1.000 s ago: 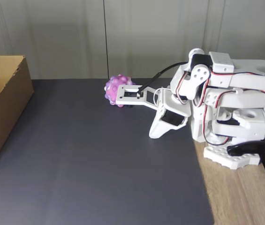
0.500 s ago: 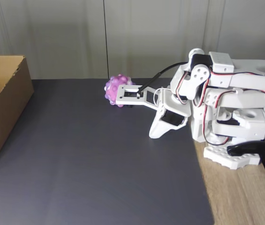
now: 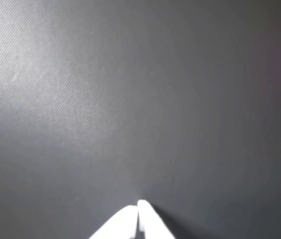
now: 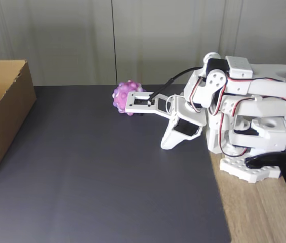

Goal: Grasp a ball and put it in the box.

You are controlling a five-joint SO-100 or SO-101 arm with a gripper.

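we see the box (image 4: 3,109) open-topped, well to the left of the gripper (image 4: 129,104) in the fixed view, its inside hidden from us. the ball (image 4: 125,95) sits on the dark mat (image 4: 107,177) touching the gripper's tip. its fingers (image 3: 147,219) do not grasp it.

Matt dark mat (image 4: 107,192); corrugated cardboard box (image 4: 1,116); bumpy ball (image 4: 125,96); wood-grain tabletop (image 4: 264,212).

White arm (image 4: 244,116); red-black-white cables (image 4: 198,91)
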